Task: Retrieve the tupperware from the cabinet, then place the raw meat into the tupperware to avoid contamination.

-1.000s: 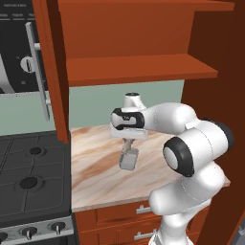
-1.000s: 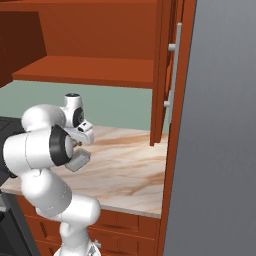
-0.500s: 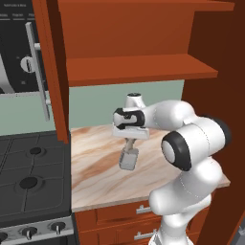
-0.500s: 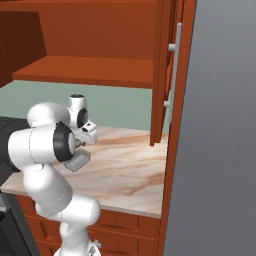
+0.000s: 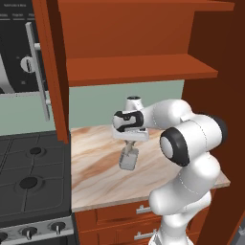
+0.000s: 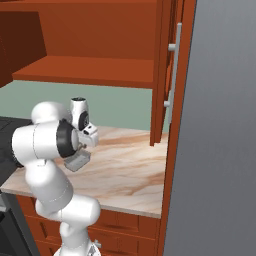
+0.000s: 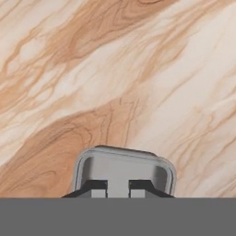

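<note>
My gripper points down over the marble counter and is partly open over the tupperware, a small pale grey box resting on the countertop. In the right base view the tupperware lies beside my forearm. The hand view has the tupperware right at the fingertips, with wood-veined counter beyond. The cabinet above stands open, its shelf bare, with its left door swung out. The raw meat is out of view.
A black stove adjoins the counter on the left, with an oven panel above it. Drawers run below the counter. The cabinet's right door, with its bar handle, hangs open beside a tall grey panel.
The arm's upper links have shifted slightly. The gripper and the tupperware below it have hardly moved over the counter.
</note>
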